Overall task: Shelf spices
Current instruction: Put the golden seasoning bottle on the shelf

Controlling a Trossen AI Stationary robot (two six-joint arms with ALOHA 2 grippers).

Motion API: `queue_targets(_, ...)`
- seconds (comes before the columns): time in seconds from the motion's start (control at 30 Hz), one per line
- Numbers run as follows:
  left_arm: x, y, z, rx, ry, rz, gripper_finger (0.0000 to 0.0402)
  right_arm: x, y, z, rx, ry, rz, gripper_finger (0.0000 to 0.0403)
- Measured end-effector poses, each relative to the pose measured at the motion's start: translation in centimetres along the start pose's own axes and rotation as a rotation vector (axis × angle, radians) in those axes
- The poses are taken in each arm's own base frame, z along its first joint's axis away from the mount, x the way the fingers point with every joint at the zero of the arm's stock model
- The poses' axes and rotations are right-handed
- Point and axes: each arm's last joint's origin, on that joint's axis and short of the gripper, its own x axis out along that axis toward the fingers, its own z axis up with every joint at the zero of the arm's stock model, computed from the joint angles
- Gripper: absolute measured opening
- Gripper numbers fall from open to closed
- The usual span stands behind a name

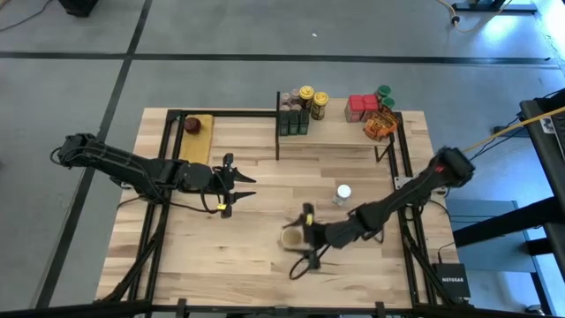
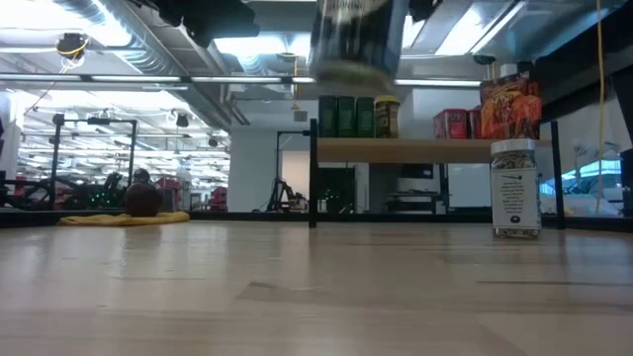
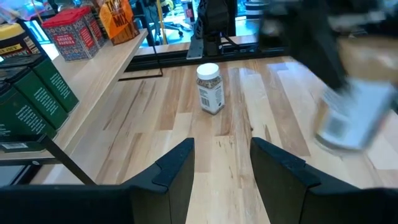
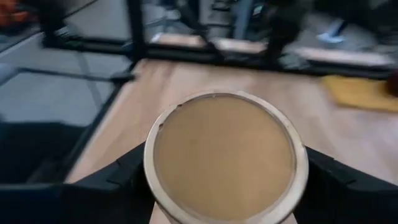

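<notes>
**Right gripper holds a tan-lidded jar above the table**

The right gripper (image 1: 298, 239) is clamped on a round tan-lidded jar (image 4: 225, 155) — a finger pressed to each side — lifted clear of the plank-striped wooden tabletop (image 1: 256, 221). A white-lidded glass spice jar (image 1: 342, 193) stands alone on the table, near the pale wood shelf on its black metal frame (image 1: 340, 132), which carries dark green tins (image 1: 294, 120), red boxes (image 1: 361, 107) and an orange packet (image 1: 381, 124). The left gripper (image 1: 231, 187) hovers off to the side — fingers apart, empty.

Tan-lidded jar (image 4: 225, 157) lifted; other spices (image 1: 305, 108) on shelf (image 1: 340, 132).
</notes>
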Motion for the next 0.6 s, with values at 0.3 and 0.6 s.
queue_targets(0.3,0.0,0.0,0.0,0.003,0.003,0.000,0.0150,-6.1,-7.1,5.5,0.083,-0.109,-0.320,0.0281)
queue_targets(0.6,0.0,0.0,0.0,0.002,0.001,0.000,0.0150,-10.2,-16.0,7.2,0.151,-0.121,-0.608,0.0283)
